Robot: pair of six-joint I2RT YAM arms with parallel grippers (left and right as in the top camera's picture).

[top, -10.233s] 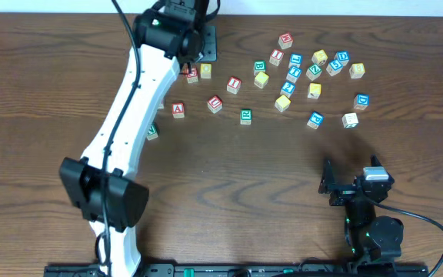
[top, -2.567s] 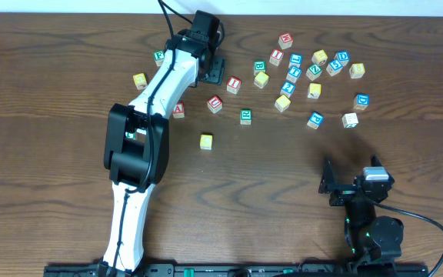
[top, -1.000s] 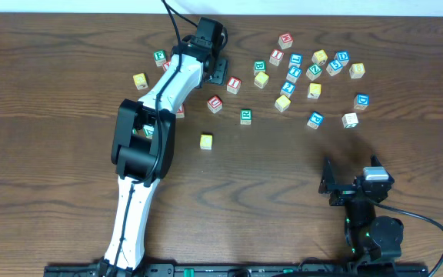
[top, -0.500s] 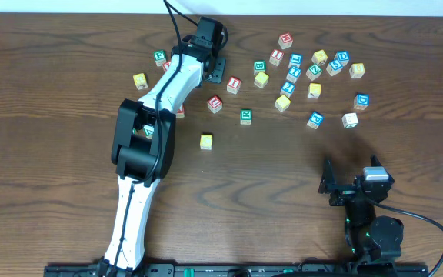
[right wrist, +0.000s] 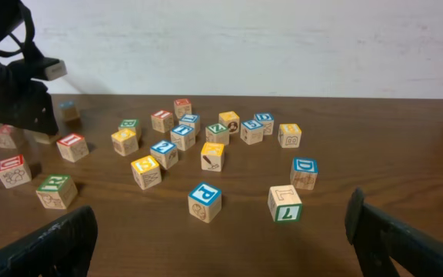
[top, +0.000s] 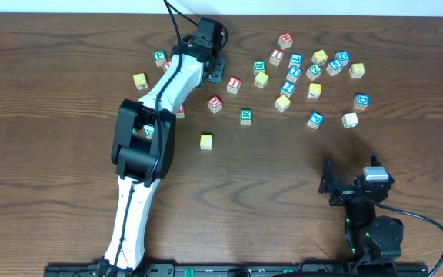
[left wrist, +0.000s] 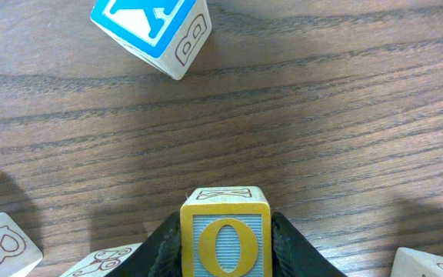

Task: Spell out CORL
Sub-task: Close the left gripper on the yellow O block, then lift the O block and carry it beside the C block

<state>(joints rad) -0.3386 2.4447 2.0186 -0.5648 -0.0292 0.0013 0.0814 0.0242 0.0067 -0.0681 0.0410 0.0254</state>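
Note:
My left gripper (top: pixel 215 71) is at the back of the table, by the left end of the block cluster. In the left wrist view it (left wrist: pixel 225 254) is shut on a block with a yellow O (left wrist: pixel 225 242) on a blue-lined face. From overhead the gripper hides that block. A yellow block (top: pixel 206 141) lies alone at mid-table; I cannot read its letter. A white L block (right wrist: pixel 284 202) shows in the right wrist view and from overhead (top: pixel 350 120). My right gripper (top: pixel 337 185) is open and empty near the front right, its jaws (right wrist: pixel 221 238) spread wide.
Several letter blocks (top: pixel 314 73) are scattered across the back right. A blue X block (left wrist: pixel 151 31) lies just ahead of the left gripper. A blue P block (right wrist: pixel 204 200) sits next to the L block. A yellow block (top: pixel 139 79) and a green one (top: pixel 158 55) lie at the back left.
Since ten seconds ago a yellow block went from the back to mid-table and the left arm returned to the back cluster. Nothing has visibly moved in the last second.

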